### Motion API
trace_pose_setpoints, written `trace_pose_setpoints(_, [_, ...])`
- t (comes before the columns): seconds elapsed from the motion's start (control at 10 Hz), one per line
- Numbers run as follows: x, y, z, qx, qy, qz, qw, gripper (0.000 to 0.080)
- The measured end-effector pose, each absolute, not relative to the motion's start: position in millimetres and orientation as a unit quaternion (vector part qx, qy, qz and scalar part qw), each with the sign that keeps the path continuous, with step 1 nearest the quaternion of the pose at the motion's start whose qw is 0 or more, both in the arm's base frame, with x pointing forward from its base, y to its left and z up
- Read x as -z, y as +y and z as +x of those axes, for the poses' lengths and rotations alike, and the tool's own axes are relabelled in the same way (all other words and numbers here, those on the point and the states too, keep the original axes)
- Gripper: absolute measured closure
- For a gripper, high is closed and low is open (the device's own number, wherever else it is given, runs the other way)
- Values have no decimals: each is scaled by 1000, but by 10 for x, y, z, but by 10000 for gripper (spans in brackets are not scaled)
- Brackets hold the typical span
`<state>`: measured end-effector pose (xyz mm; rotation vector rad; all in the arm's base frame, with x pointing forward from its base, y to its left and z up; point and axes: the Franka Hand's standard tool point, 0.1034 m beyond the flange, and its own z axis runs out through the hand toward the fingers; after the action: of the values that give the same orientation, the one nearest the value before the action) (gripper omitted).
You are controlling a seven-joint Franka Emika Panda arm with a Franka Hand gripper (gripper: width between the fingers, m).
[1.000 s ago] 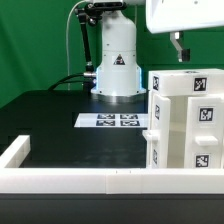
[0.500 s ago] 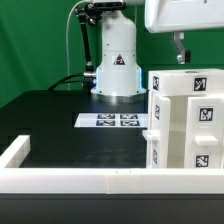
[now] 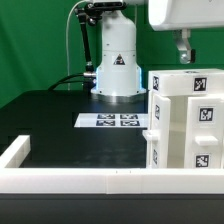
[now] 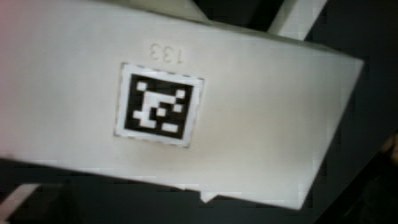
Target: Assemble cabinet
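Cabinet, the white boxy body with black-and-white square tags on its faces, stands on the black table at the exterior view's right, reaching almost to the low white rim in the foreground. In that view the gripper hangs just above the cabinet's top edge, apart from it, and only a silver metal finger with a dark pad shows below the white wrist housing, so I cannot tell whether the jaws stand wide or narrow; nothing appears to be held. The marker board lies flat on the table between the cabinet and the arm's white base. In the wrist view a white tagged face of the cabinet fills nearly the whole picture, tilted and somewhat blurred, with one square tag and a small embossed number above it; no fingers are plainly visible there. The risk from here is a descent that meets the top face off-centre, since the face looks skewed to the camera: a finger could strike the edge and shove or tip the body instead of straddling it.
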<state>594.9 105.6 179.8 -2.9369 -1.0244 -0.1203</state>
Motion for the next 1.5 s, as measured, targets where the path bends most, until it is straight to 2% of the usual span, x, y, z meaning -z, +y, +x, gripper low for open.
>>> trace_pose_setpoints(0.2, [-1787, 995, 5951, 38, -453, -891, 7, 2])
trace_pose_setpoints(0.5, [-1762, 933, 5933, 13, -630, -776, -20, 2])
trace_pose_setpoints(0.7, [-1721, 838, 5929, 6, -719, -695, -30, 2])
trace_pose_setpoints(1.0, [-1660, 706, 5904, -10, -815, -578, -39, 2])
trace_pose_setpoints(1.3, [-1593, 684, 5886, -14, -810, -585, -35, 2])
trace_pose_setpoints(1.5, [-1579, 679, 5884, -15, -803, -595, -35, 242])
